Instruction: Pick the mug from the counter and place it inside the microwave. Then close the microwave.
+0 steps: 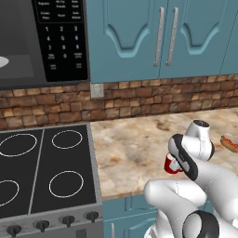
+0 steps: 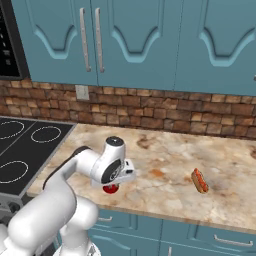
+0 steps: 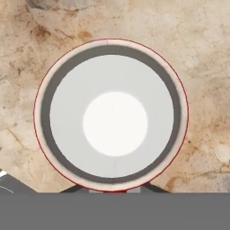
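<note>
You have the fingers (image 3: 115, 190) clenched on the mug (image 3: 112, 114), which sits on the table (image 1: 130, 148) near its front edge (hotdog (image 2: 199, 180) well apart), so lifting, loading the open microwave (image 1: 42, 42) and closing it all remain.

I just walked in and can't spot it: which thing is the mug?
Find the tan stone counter right of the black stovetop. Near its front edge, under the white arm's gripper, stands the mug: red, round, white inside, unlike the long hotdog farther right.
</note>
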Tool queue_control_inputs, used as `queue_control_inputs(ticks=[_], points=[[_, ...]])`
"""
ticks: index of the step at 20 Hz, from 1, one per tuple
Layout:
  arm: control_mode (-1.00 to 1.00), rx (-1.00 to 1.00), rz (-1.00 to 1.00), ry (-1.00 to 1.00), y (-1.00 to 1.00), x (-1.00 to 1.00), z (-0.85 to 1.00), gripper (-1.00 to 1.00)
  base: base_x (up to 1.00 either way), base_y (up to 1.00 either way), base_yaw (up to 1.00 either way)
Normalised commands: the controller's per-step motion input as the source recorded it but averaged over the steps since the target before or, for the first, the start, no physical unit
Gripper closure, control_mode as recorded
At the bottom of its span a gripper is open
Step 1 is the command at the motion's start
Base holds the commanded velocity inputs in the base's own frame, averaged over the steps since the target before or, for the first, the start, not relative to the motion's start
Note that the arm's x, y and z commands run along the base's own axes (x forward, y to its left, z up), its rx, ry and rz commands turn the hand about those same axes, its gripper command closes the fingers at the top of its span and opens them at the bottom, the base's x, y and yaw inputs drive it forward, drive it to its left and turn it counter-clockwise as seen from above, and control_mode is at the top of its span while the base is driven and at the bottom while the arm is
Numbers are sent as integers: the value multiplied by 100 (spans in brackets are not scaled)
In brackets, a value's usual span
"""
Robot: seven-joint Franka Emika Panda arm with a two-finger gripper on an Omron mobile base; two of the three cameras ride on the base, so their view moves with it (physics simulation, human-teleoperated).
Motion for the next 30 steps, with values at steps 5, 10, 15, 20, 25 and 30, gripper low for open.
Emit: queue_control_inputs(ticks=[5,10,15,20,25,30], points=[[-100,0,-3,0,7,-1,52,100,0,0,0],[-100,0,-7,0,15,-16,84,100,0,0,0],[-100,0,-4,-1,55,-41,67,100,0,0,0],[-100,0,-11,-1,33,-46,28,100,0,0,0],[-100,0,-31,0,27,-6,22,100,0,0,0],[-100,-2,-37,-3,47,15,16,100,0,0,0]])
